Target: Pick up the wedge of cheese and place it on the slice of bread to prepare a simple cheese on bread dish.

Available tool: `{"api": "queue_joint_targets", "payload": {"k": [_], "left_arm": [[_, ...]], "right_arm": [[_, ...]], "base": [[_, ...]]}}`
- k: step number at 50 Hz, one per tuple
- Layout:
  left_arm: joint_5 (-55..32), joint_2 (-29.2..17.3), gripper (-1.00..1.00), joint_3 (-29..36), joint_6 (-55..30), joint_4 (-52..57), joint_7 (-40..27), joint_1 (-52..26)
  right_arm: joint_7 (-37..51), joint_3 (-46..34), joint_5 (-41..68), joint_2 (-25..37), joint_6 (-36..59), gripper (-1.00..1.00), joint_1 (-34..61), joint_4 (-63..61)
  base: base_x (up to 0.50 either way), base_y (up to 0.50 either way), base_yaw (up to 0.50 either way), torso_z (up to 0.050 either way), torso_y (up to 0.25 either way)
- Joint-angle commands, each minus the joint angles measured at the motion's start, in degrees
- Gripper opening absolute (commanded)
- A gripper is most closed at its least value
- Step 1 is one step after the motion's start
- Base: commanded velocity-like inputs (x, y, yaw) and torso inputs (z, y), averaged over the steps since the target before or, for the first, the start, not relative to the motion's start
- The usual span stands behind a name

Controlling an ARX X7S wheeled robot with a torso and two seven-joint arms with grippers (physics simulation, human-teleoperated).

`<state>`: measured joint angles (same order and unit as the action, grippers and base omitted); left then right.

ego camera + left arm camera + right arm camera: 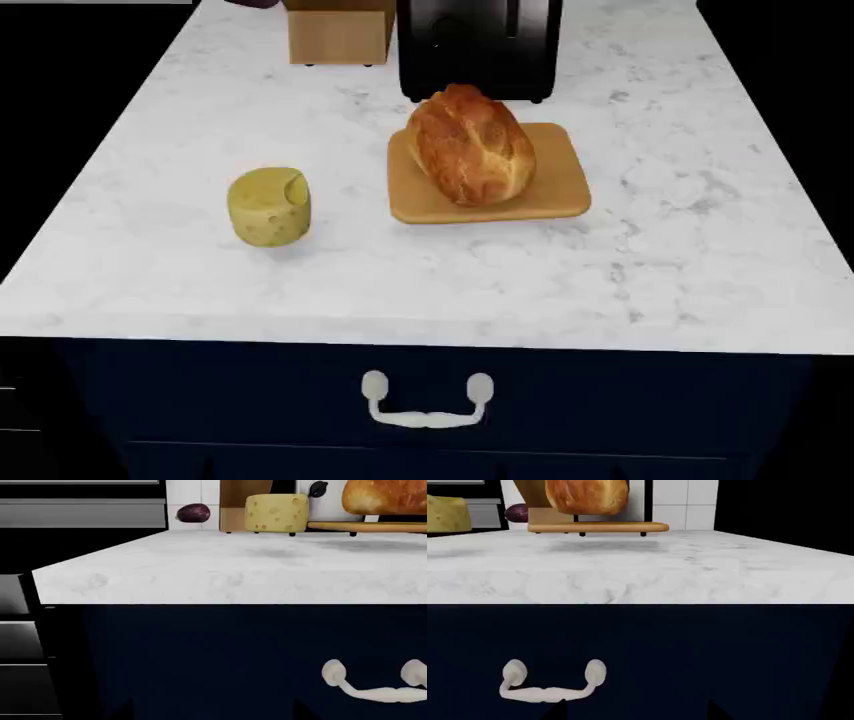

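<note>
Left wrist view: the wedge of cheese [276,513] stood upright on the white marble counter [227,570], near its far edge, apart from all else. Just beside it the slice of bread [385,496] lay on the wooden cutting board [367,527]. A dark purple round thing [193,513] sat further back on the other side of the cheese; I cannot tell what it was. Below the counter a navy drawer front carried a pale handle [377,682]. The gripper's two fingertips showed at the bottom edge, apart, so it was open.

Head view: the cheese [271,206] stood at abt 9 o'clock from the board [561,195], well apart from it, w/ its cut notch on top. The bread [471,145] lay across the board, touching it. At 12 o'clock from the bread was a black appliance [478,45], and a wooden block [340,35] at abt 11 o'clock. The drawer handle [426,400] was at 6 o'clock. Neither arm was visible.

Right wrist view: the bread [587,496] on the board [598,527] was straight ahead; only an edge of the cheese [447,514] showed. The handle [550,682] was below the counter edge. Two fingertips in view at the bottom edge, apart, so the gripper was open.
</note>
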<state>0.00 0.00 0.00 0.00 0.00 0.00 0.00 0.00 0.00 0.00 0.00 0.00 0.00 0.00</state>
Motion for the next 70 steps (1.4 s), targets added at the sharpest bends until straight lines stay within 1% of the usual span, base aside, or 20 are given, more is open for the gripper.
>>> {"api": "queue_joint_targets", "payload": {"k": [1,8,15,18,19,20,21,24,41,42,49,59,61,62,64,67,70], "left_arm": [[-0.68,-0.68,1.00,0.65,0.08,-0.03,-0.64,0.04],[-1.65,-2.14,1.00,2.95,-0.29,-0.03,-2.21,-0.11],[-2.76,-2.99,1.00,3.81,-0.11,0.22,-2.97,-0.08],[-4.48,-3.61,1.00,4.42,1.46,0.92,-1.38,0.44],[-5.06,-3.90,1.00,5.01,1.73,1.23,-0.41,0.75],[-3.72,-3.95,1.00,5.15,2.88,1.17,-1.49,0.90],[-5.83,-4.19,1.00,5.24,1.91,1.78,0.02,0.97],[-5.08,-4.44,1.00,5.82,2.49,1.09,-0.51,0.84],[-6.78,-5.58,1.00,6.98,2.37,1.38,-1.38,0.78],[-6.70,-5.65,1.00,7.13,2.57,1.20,-1.45,0.73],[-7.14,-6.09,1.00,7.60,3.11,0.81,-1.82,0.65],[-7.64,-6.63,1.00,8.17,2.77,1.48,-2.66,0.74],[-7.27,-6.59,1.00,7.69,3.36,0.99,-3.74,0.70],[-6.37,-6.47,1.00,7.40,1.90,1.95,-5.41,0.71],[-6.24,-6.85,1.00,7.55,1.19,3.49,-5.67,1.02],[-5.87,-7.46,1.00,7.43,-0.91,7.41,-6.68,1.69],[-5.93,-7.78,1.00,7.45,-1.96,9.10,-7.04,1.36]], "right_arm": [[0.72,-0.72,0.00,0.54,0.00,1.00,0.00,0.00],[1.91,-2.71,1.69,2.03,-0.19,1.00,0.17,0.15],[3.09,-3.58,2.58,2.84,0.07,1.00,0.20,-0.19],[3.45,-3.92,2.82,3.16,-0.21,1.00,0.26,0.07],[3.60,-3.96,2.94,3.25,-0.27,1.00,0.26,0.15],[3.69,-4.04,3.03,3.35,-0.63,1.00,0.38,0.63],[3.78,-4.17,3.11,3.44,-0.48,1.00,0.42,0.58],[4.13,-4.45,3.36,3.67,-0.20,1.00,0.37,0.28],[5.68,-5.77,4.47,4.83,-0.03,1.00,0.45,0.04],[4.51,-5.93,5.60,4.98,-1.52,1.00,0.25,-0.03],[5.06,-6.16,6.43,5.31,-1.76,1.00,0.12,-0.07],[6.92,-6.71,6.59,5.84,-0.03,1.00,0.20,-0.80],[8.02,-5.88,7.33,5.72,0.58,1.00,-0.43,-2.47],[8.07,-5.77,7.71,5.94,1.16,1.00,-0.74,-3.52],[8.87,-6.18,6.26,6.74,2.11,1.00,-0.99,-4.82],[9.55,-5.64,6.49,7.57,4.16,1.00,-1.36,-7.60],[9.78,-5.28,7.01,8.36,6.21,1.00,-1.47,-10.48]], "base": [[0.00,0.00,0.00,0.000,0.000],[0.00,0.00,0.00,0.000,0.000],[0.00,0.00,0.00,0.000,0.000],[0.00,0.00,0.00,0.000,0.000],[0.00,0.00,0.00,0.039,0.000],[0.00,0.00,0.00,0.049,0.000],[0.00,0.00,0.00,0.050,0.000],[0.00,0.00,0.00,0.050,0.000],[0.00,0.00,0.00,0.050,0.000],[0.00,0.00,0.00,0.050,0.000],[0.00,0.00,0.00,0.050,0.000],[0.00,0.00,0.00,0.050,0.000],[0.00,0.00,0.00,0.050,0.000],[0.00,0.00,0.00,0.011,0.000],[0.00,0.00,0.00,0.000,0.000],[0.00,0.00,0.00,0.000,0.000],[0.00,0.00,0.00,0.000,0.000]]}}
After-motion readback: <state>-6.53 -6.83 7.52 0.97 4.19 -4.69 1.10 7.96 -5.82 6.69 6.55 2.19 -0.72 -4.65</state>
